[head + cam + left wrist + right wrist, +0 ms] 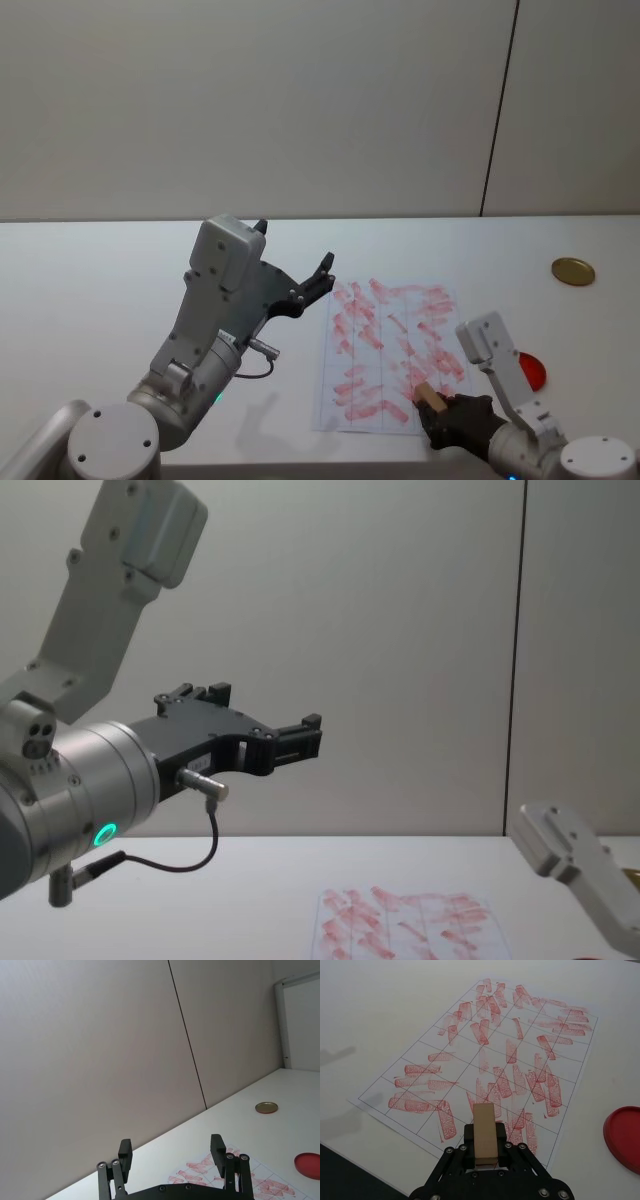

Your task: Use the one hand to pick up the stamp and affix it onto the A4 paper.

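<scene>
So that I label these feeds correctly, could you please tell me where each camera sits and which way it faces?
Head: high, facing down at the table; open left gripper, right gripper holding the stamp by the A4 paper.
Chest: low, facing forward across the table; left arm looms large.
Left wrist: behind its fingers, facing the wall.
Right wrist: behind the stamp, facing down at the paper.
Head and right wrist share stamp and paper.
</scene>
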